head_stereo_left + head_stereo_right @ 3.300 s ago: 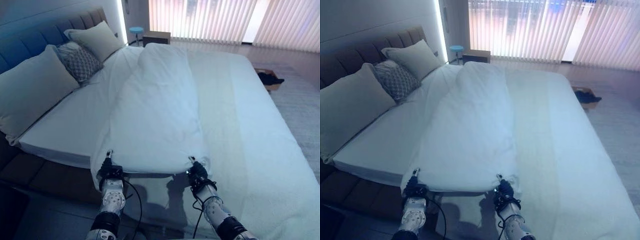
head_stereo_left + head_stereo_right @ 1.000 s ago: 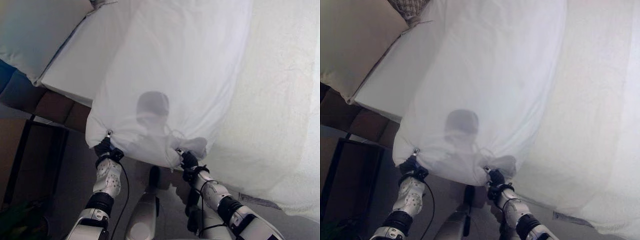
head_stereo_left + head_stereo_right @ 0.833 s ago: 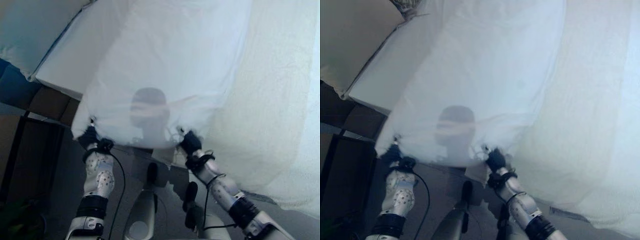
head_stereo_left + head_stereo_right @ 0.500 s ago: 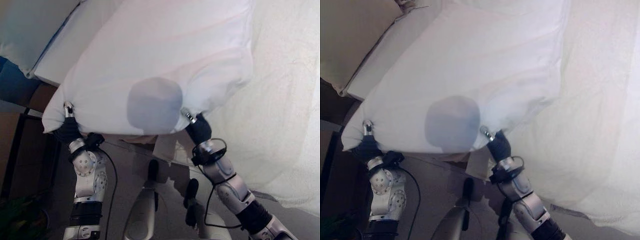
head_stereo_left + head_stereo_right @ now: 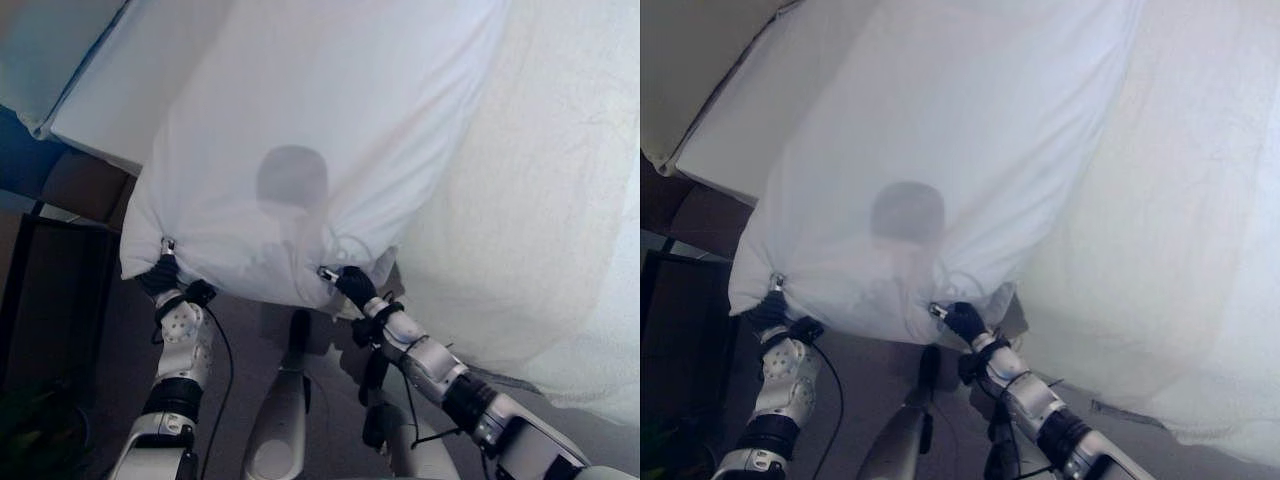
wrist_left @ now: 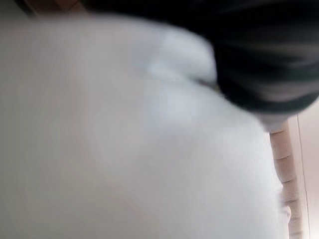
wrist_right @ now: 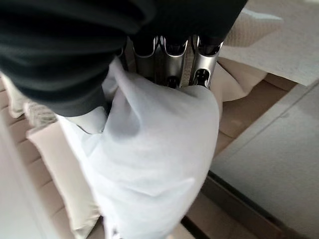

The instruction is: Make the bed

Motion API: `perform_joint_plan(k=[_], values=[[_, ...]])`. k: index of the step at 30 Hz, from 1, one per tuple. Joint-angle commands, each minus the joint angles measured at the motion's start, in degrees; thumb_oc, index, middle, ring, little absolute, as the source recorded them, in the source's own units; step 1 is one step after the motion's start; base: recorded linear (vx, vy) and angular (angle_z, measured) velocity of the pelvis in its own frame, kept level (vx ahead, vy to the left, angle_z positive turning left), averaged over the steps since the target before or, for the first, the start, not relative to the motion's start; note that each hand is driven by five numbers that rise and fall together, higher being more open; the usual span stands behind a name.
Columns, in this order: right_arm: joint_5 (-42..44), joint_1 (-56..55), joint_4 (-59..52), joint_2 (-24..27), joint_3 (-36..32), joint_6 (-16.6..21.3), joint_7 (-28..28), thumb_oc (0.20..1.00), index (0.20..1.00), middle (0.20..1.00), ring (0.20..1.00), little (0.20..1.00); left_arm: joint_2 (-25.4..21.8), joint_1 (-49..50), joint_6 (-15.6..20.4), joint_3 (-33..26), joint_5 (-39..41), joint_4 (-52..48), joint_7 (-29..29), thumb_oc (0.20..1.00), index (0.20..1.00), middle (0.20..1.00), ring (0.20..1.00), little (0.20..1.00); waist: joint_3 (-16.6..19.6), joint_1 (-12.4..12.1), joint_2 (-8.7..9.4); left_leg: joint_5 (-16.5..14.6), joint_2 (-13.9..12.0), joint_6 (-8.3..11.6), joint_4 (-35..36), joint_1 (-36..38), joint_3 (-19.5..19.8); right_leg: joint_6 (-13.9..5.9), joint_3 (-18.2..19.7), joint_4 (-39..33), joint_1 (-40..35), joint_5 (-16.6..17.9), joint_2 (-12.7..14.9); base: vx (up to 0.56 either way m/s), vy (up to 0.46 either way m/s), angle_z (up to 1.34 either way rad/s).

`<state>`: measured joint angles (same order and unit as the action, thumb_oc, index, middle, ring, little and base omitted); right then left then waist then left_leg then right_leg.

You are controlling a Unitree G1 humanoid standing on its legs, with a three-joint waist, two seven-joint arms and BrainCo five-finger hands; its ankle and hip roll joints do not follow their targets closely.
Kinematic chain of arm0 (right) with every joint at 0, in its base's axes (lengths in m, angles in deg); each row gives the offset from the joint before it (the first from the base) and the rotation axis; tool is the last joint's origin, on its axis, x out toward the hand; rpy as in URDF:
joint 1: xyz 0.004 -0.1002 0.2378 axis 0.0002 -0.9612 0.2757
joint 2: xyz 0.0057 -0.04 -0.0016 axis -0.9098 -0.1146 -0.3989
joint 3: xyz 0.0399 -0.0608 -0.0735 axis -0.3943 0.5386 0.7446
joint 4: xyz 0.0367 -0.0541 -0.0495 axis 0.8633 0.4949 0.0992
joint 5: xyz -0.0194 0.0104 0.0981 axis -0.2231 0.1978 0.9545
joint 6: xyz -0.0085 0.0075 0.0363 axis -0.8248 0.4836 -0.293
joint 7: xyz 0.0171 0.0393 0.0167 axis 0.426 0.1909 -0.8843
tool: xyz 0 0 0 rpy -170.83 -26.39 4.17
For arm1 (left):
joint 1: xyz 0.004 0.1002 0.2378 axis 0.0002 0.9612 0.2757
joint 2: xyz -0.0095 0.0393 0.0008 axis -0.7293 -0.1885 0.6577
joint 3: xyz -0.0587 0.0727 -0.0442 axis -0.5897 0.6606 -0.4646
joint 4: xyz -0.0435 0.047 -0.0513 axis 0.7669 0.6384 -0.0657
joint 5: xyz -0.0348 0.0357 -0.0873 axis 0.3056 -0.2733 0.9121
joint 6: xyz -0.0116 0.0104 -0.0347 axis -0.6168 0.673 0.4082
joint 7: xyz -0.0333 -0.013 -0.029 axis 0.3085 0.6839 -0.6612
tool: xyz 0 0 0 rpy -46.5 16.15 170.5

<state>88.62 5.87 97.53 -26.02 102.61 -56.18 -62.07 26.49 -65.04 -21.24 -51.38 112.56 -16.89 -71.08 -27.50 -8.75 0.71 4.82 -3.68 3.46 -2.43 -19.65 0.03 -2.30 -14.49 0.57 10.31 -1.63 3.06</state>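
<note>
1. Right hand (image 5: pixel 352 285), dark ribbed cover over its back, is clenched on the near right corner of the thin white duvet (image 5: pixel 330 130). In the right wrist view its silver fingers (image 7: pixel 167 62) curl into a gathered knot of the smooth white cloth.
2. Left hand (image 5: pixel 162 275) meets the near left corner of the same duvet, a silver fingertip poking up beside the bunched fabric. Its grip cannot be told: the left wrist view is blurred white cloth against the dark cover.
3. Duvet: soft, slightly puffed, semi-sheer in the light. It lies along the bed's middle and left part, its near edge lifted clear of the mattress and hanging over the floor between the two hands. The edge sags between the corners, with creases radiating from each one.
4. Arms: both silver-grey forearms reach up and forward from below, left nearly vertical, right slanting in from the lower right. Hands are well apart, at about the same height.
5. Wide off-white coverlet (image 5: pixel 560 180), coarser and lightly textured, lies to the right of the duvet and drapes over the bed's near edge.
6. White fitted sheet (image 5: pixel 120 90) shows flat and smooth to the left of the duvet; a pale pillow (image 5: pixel 45 40) lies at the upper left corner.
7. Dark bed frame (image 5: pixel 85 185) shows below the sheet's edge, left of the left hand.
</note>
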Motion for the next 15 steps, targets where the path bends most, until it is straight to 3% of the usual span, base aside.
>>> perform_joint_plan(k=[1, 2, 3, 7, 11, 15], values=[[-3.4, -0.8, 4.5, -2.4, 2.0, -2.3, -2.5, 0.335, 0.335, 0.335, 0.335, 0.335, -12.5, 0.3, 1.4, -5.7, 7.1, 5.0, -2.7, 0.413, 0.413, 0.413, 0.413, 0.413, -2.3, -3.3, 2.26, -0.1, 4.7, -0.95, 2.4, -1.6, -2.3, -6.51, 1.5, -1.8, 3.6, 8.5, 5.5, 0.0, 0.027, -0.05], [-3.4, -0.8, 4.6, -2.4, 2.0, -2.3, -2.5, 0.796, 0.796, 0.796, 0.796, 0.796, -12.6, 0.2, 1.4, -5.7, 7.1, 5.1, -2.6, 0.664, 0.664, 0.664, 0.664, 0.664, -2.3, -3.3, 2.29, -0.1, 4.7, -0.95, 2.4, -1.6, -2.4, -6.51, 1.6, -1.8, 3.6, 8.5, 5.5, 0.01, 0.027, -0.03], [-2.1, -1.1, 8.3, -3.6, 1.2, -3.5, -3.7, 1.0, 1.0, 1.0, 1.0, 1.0, -13.5, -1.0, -0.5, -4.7, 7.4, 7.5, -2.6, 1.0, 1.0, 1.0, 1.0, 1.0, -2.3, -3.1, 2.09, -0.1, 4.7, -1.02, 2.3, -1.7, -2.6, -6.55, 1.6, -1.7, 3.8, 8.6, 5.5, 0.0, 0.0, 0.0], [-0.8, -2.6, 12.8, -4.2, -0.6, -4.4, -3.8, 1.0, 1.0, 1.0, 1.0, 1.0, -14.6, -1.2, -3.1, -3.5, 5.0, 9.4, -3.2, 1.0, 1.0, 1.0, 1.0, 1.0, -2.3, -2.7, 1.93, -0.4, 4.9, -1.1, 1.9, -1.7, -2.9, -6.63, 1.7, -1.4, 3.8, 8.6, 5.6, 0.0, 0.008, 0.0], [-9.7, -5.9, 20.5, -1.7, -4.4, -7.1, -4.8, 1.0, 1.0, 1.0, 1.0, 1.0, -15.2, 0.1, -8.8, -4.2, 0.7, 16.3, -3.6, 1.0, 1.0, 1.0, 1.0, 1.0, -2.3, -1.6, 1.76, -0.7, 4.9, -1.3, 1.9, -0.9, -3.8, -6.84, 1.8, -1.0, 3.6, 8.5, 6.0, 0.0, 0.0, 0.0], [-14.8, -8.1, 25.3, 1.0, -9.6, -8.6, -5.9, 1.0, 1.0, 1.0, 1.0, 1.0, -14.6, 1.7, -11.4, -4.6, -0.4, 18.4, -2.1, 1.0, 1.0, 1.0, 1.0, 1.0, -2.0, -0.6, 1.18, -0.6, 5.1, -1.47, 2.5, -0.1, -4.1, -6.88, 1.9, -0.6, 3.4, 8.2, 6.0, 0.01, 0.004, 0.02]])
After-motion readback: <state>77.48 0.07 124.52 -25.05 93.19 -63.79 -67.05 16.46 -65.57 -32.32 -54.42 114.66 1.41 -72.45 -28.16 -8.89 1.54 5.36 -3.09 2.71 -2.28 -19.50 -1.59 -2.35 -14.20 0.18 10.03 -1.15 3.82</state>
